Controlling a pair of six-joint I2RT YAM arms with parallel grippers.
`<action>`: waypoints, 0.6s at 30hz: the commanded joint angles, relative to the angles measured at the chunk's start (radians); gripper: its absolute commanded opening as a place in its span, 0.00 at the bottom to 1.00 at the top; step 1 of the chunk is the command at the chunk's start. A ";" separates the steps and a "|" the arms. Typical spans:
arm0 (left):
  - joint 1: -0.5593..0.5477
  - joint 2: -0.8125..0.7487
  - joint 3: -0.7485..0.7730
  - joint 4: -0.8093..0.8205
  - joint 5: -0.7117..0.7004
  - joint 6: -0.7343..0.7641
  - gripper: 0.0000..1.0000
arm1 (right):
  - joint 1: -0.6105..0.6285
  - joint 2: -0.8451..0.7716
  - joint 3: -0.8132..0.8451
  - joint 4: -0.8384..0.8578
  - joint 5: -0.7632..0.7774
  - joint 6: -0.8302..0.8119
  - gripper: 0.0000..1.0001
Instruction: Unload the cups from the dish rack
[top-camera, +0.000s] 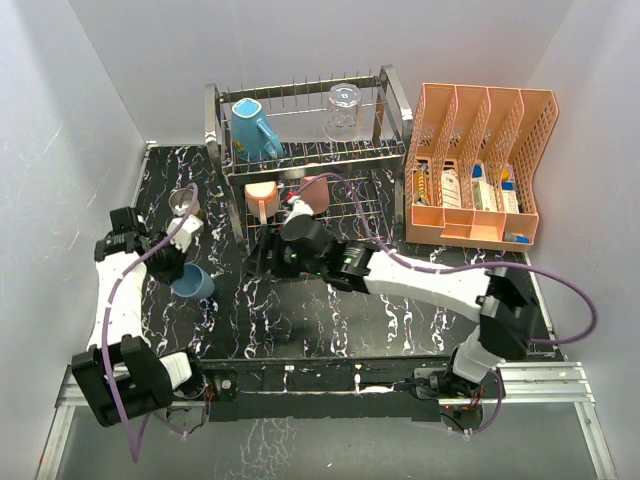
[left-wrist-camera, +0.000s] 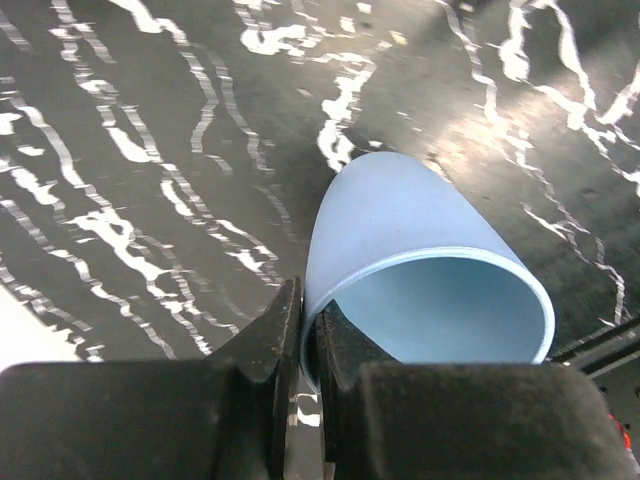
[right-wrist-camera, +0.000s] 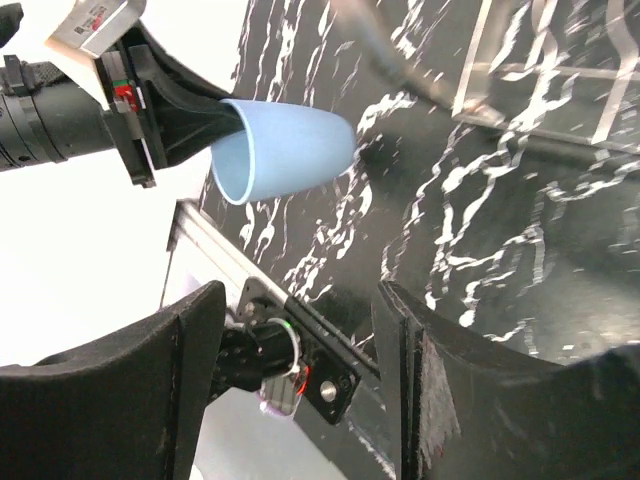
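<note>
The left gripper's (left-wrist-camera: 308, 340) two black fingers fill the bottom of the left wrist view, clamped tight on the rim of the light blue cup (left-wrist-camera: 420, 260), one finger inside the mouth and one outside. The cup lies tilted over, its open mouth turned toward the wrist and its closed end pointing away over the black marbled table (left-wrist-camera: 130, 150). Whether that end touches the table cannot be told.

From above, this cup (top-camera: 193, 283) and the left gripper (top-camera: 180, 262) sit at the left side of the table, well clear of the dish rack (top-camera: 390, 95). A tan cup (top-camera: 184, 203) stands upright on the table just left of the rack.

The right gripper (right-wrist-camera: 300, 330) is spread wide with nothing between its fingers; its wrist view looks across the table at the blue cup. In the top view the right gripper (top-camera: 258, 255) hangs just in front of the rack's lower tier.

On the rack's upper tier a teal mug (top-camera: 255, 130) leans at the left and a clear glass (top-camera: 342, 112) stands mouth down at the right. On the lower tier are one pinkish cup (top-camera: 261, 192) and a second pinkish cup (top-camera: 314, 187). An orange file organiser (top-camera: 480, 165) stands to the right of the rack.
</note>
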 joint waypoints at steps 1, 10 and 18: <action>0.001 0.091 0.138 0.045 -0.145 -0.104 0.00 | -0.062 -0.137 -0.124 0.073 0.088 -0.040 0.63; 0.049 0.443 0.415 0.107 -0.302 -0.165 0.00 | -0.153 -0.278 -0.260 0.039 0.221 -0.103 0.65; 0.059 0.720 0.679 0.084 -0.346 -0.240 0.00 | -0.245 -0.297 -0.298 0.030 0.248 -0.189 0.68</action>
